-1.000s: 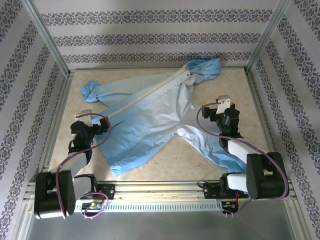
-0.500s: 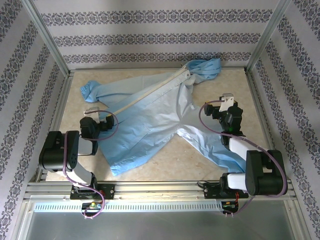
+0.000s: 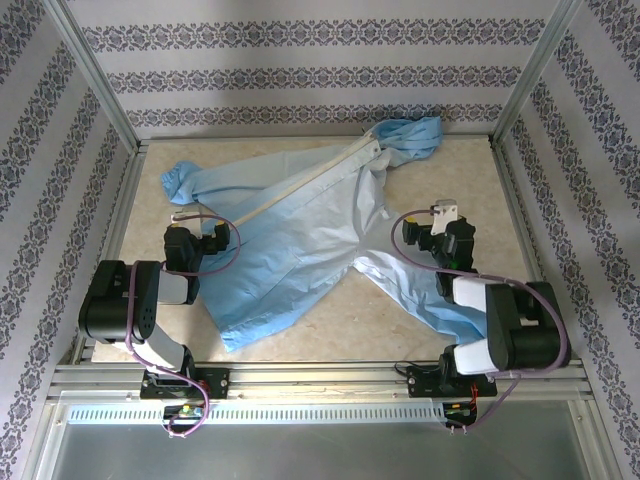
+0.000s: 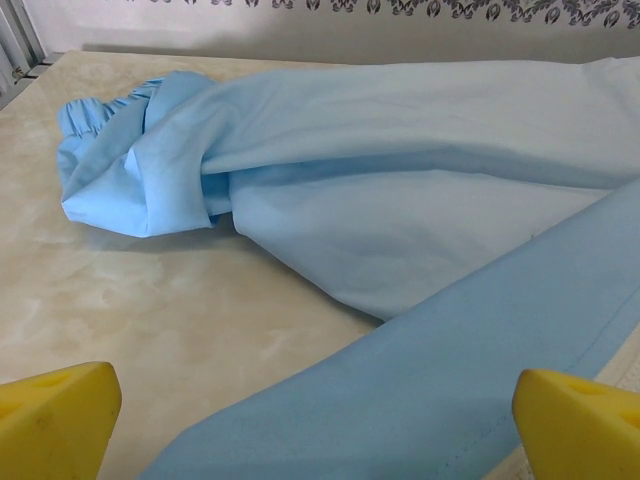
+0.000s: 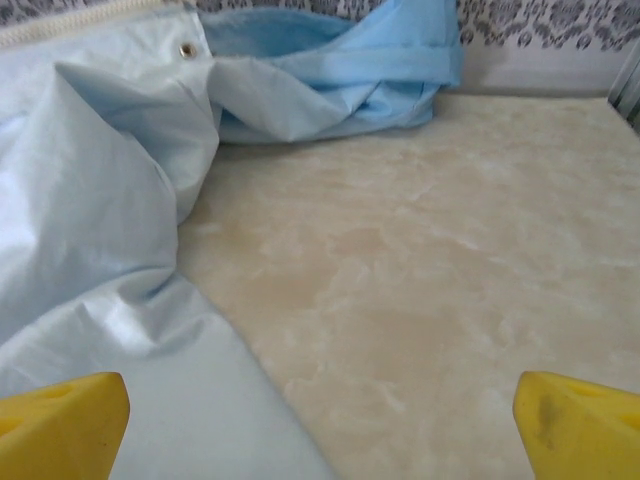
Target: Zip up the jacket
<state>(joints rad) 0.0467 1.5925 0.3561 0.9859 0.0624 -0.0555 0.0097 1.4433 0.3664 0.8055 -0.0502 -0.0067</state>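
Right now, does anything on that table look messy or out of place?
The thin light-blue hooded jacket lies askew: its white zipper runs diagonally, its hood is bunched in the far right corner, and its sleeves splay unevenly. Nothing looks torn or spilled.

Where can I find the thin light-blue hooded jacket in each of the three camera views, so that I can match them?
Top external: the thin light-blue hooded jacket lies spread mid-picture, gathered cuff far left, hood far right.
Left wrist: that cuff upper left, its sleeve running right.
Right wrist: hood top centre, jacket body along the left.
Shared landmark: the beige marbled table top.
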